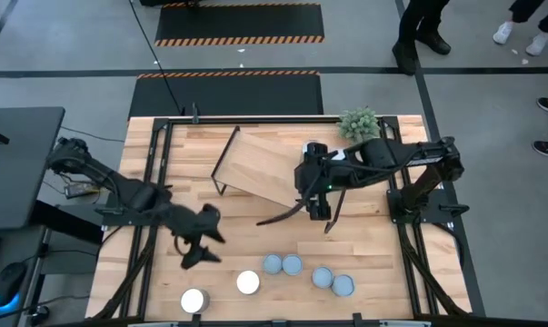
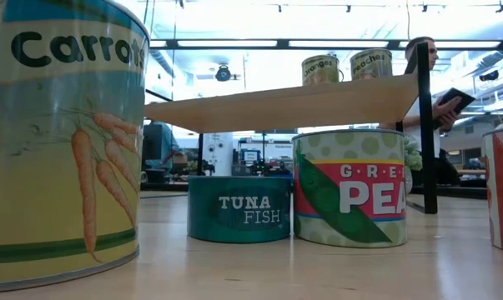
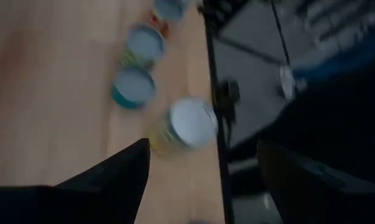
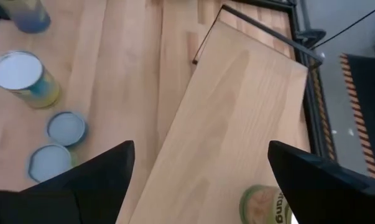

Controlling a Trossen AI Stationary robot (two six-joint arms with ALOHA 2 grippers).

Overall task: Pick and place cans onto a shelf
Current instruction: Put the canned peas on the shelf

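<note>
Down at the near edge of the tabletop (image 1: 164, 154) six cans wait in a loose row, white-topped can (image 1: 194, 301) nearest the left gripper (image 1: 201, 238), which hovers spread wide and empty just above them! To do this well, I'd say, it should drop straight over that can, centre it between the fingers and squeeze the sides evenly. Farther back, the right gripper (image 1: 315, 202) hangs spread and empty over the shelf (image 1: 264, 168), where two cans (image 2: 321, 69) already stand.

plank table (image 1: 164, 154) bears six cans (image 1: 283, 264), a plant (image 1: 359, 122) and the shelf (image 1: 264, 168), which carries two cans (image 2: 321, 70)
</note>
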